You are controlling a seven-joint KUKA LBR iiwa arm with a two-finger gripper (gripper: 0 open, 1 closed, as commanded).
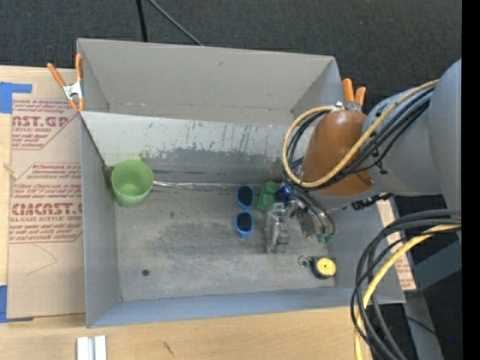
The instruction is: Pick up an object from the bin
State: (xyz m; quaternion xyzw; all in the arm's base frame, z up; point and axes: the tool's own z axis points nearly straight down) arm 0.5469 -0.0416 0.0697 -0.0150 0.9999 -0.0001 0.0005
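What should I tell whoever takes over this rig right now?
Gripper: down in the right half of the bin, just right of a blue piece and below a small green piece; its grip cannot be made out.
Yellow disc lies near the front right corner; green cup sits by the left wall.
Done: arm is in the bin.
Left: grasp one thing and lift it out.
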